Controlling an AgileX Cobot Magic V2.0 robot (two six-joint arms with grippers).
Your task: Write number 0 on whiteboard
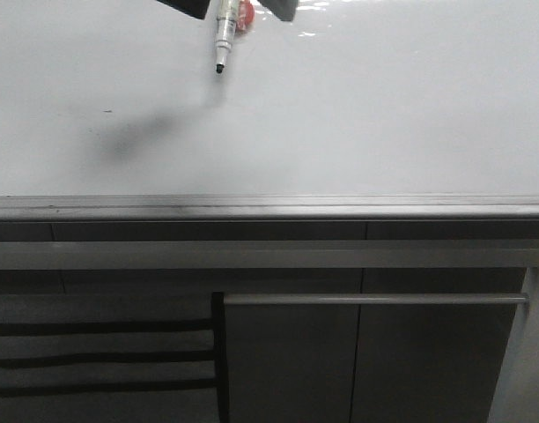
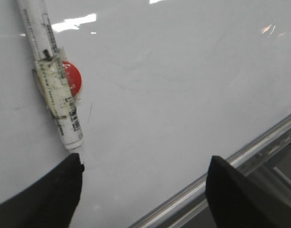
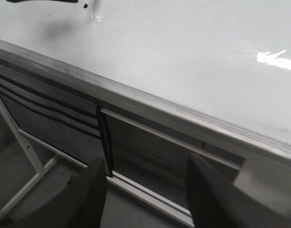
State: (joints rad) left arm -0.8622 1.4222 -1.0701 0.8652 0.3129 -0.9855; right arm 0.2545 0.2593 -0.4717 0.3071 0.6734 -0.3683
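Marker [image 1: 222,35] hangs at 12 o'clock w/ tip aimed at whiteboard [image 1: 384,115], ready to start the 0. Left gripper [image 2: 143,190] fingers apart; right gripper [image 3: 145,194] apart too, parked low, idle.

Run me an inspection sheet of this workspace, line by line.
Surface: whiteboard, glossy, no drawn loop seen.
Job's things: marker uncapped, with a red round piece taped to it.
Clutter: tiny dark speck on the board.
Grippers: left gripper open, marker beside one finger; right gripper open and empty, off the board.
Cables: nothing seen.
Surroundings: grey rail, dark cabinet panels below.
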